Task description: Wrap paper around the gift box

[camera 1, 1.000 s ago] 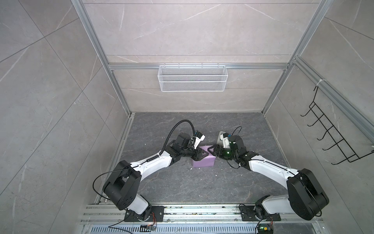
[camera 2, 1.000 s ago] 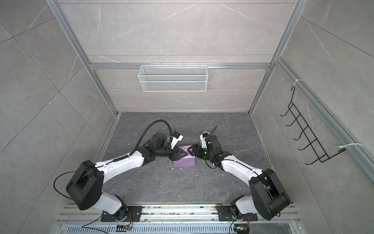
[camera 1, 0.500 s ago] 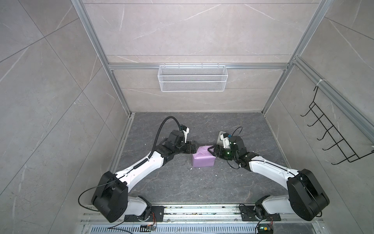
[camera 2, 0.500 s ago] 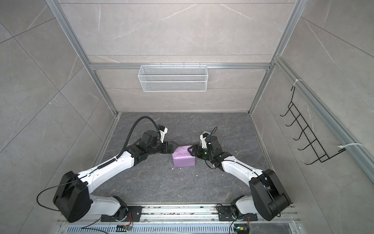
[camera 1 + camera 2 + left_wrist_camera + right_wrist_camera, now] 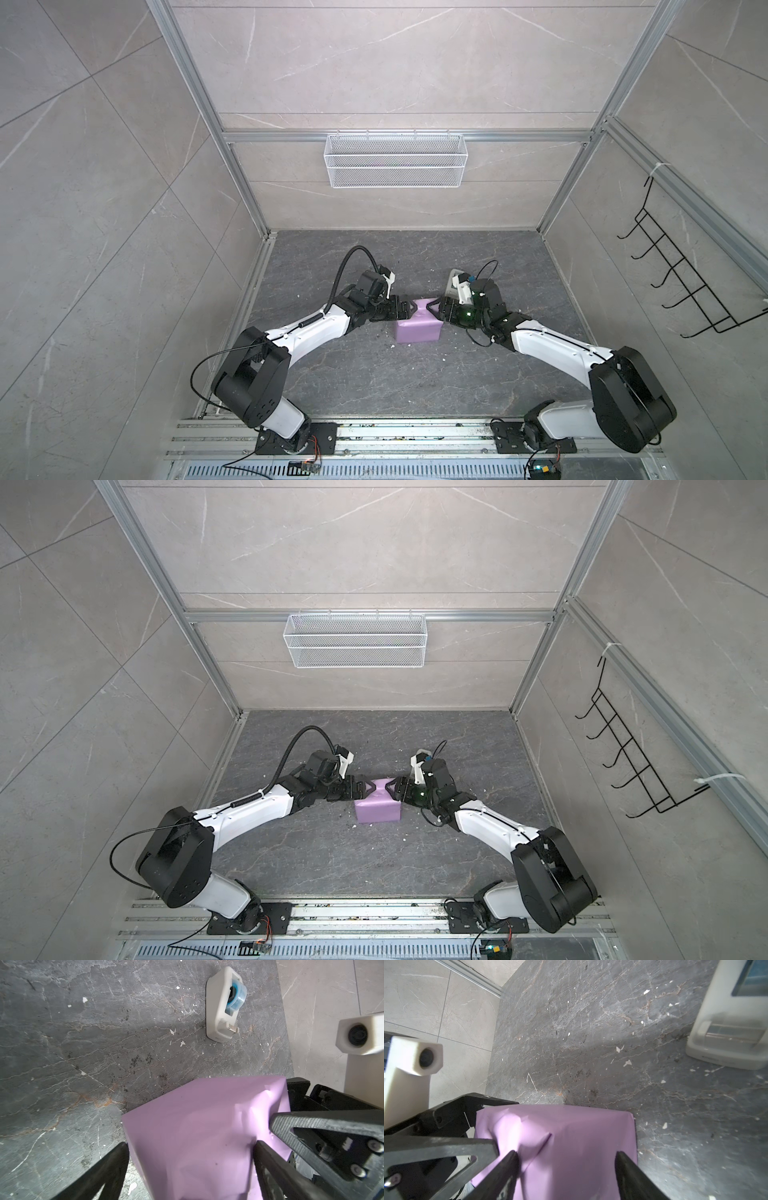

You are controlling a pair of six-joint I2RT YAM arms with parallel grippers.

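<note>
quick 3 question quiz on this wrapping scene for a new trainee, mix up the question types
1. True or false: the left claw is shut tight on a pinch of the paper.
2. What stands on the table just beyond the right claw, toward the back wall? A) tape dispenser B) scissors C) ribbon spool
3. Fill in: the face of the paper turned outward is ____ in colour.

Key
1. False: its jaws stand wide apart.
2. A
3. lilac
</note>
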